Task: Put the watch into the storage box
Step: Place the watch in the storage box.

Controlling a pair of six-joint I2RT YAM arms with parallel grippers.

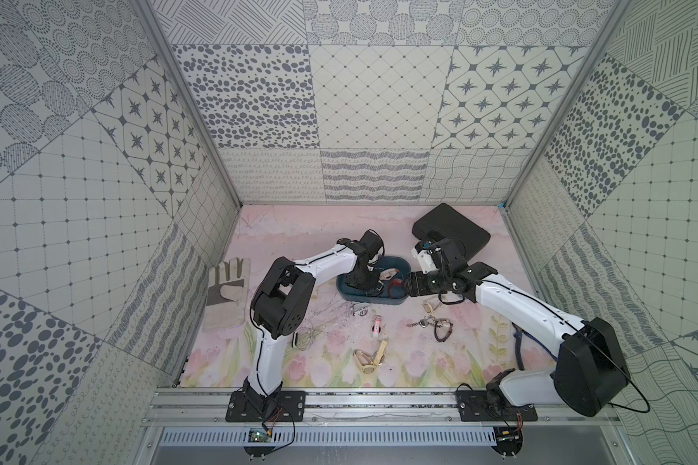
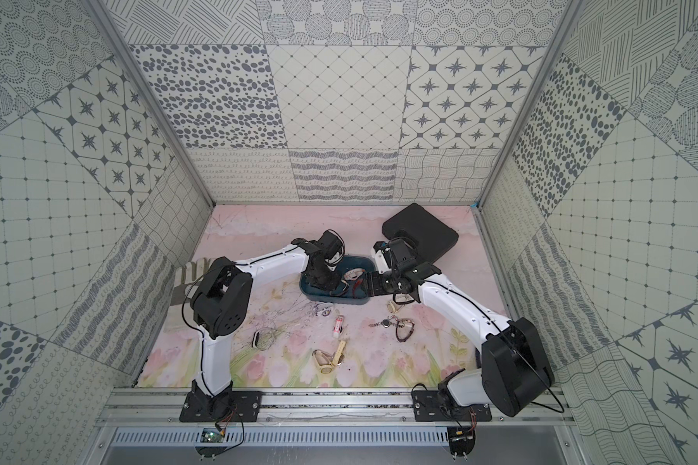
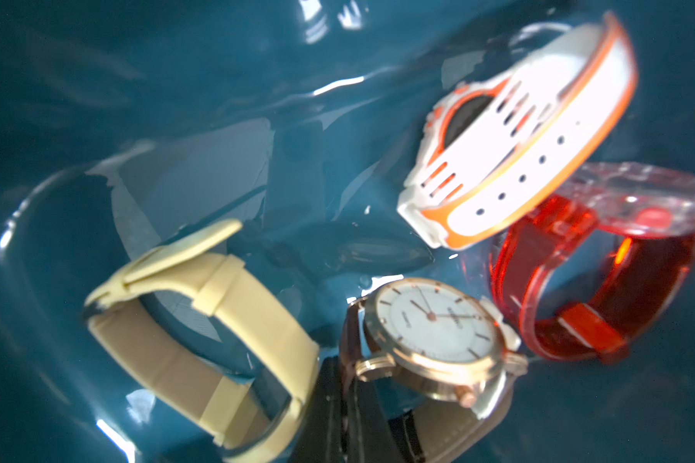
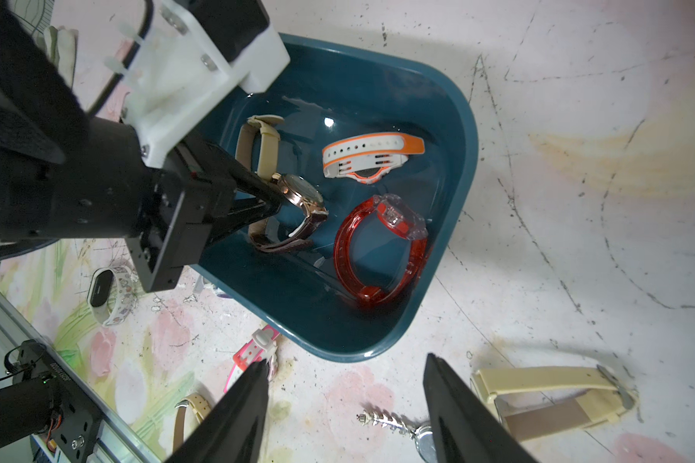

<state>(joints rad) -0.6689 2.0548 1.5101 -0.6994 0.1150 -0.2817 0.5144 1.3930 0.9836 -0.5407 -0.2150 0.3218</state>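
Your left gripper [image 4: 271, 200] reaches down inside the storage box [image 4: 458, 132]. Its two fingers are pressed together on the watch [image 4: 301, 192], pinching the brown strap right next to the case. Look at that watch: it has a round rose-gold case with a crown on its side. The dial is white with thin stick markers and slim hands, and a dark brown leather strap curls away beneath the fingertips. It sits within the teal walls, low over the box floor; you cannot tell whether the strap touches that floor.

Just beside the fingers, a cream-strapped watch [image 3: 201, 312] stands on edge. Beyond the fingertips, toward your other arm, lie a white-and-orange sports watch [image 3: 518, 140] and a clear red plastic watch [image 3: 578, 288].

Your right gripper [image 4: 346, 360] hangs outside the box, near its rounded wall, with its fingers spread apart and nothing between them. On the mat [image 4: 578, 200], a pink-strapped watch [image 4: 257, 348] lies by one fingertip. A cream buckled watch [image 4: 550, 397] lies just beside the other finger.
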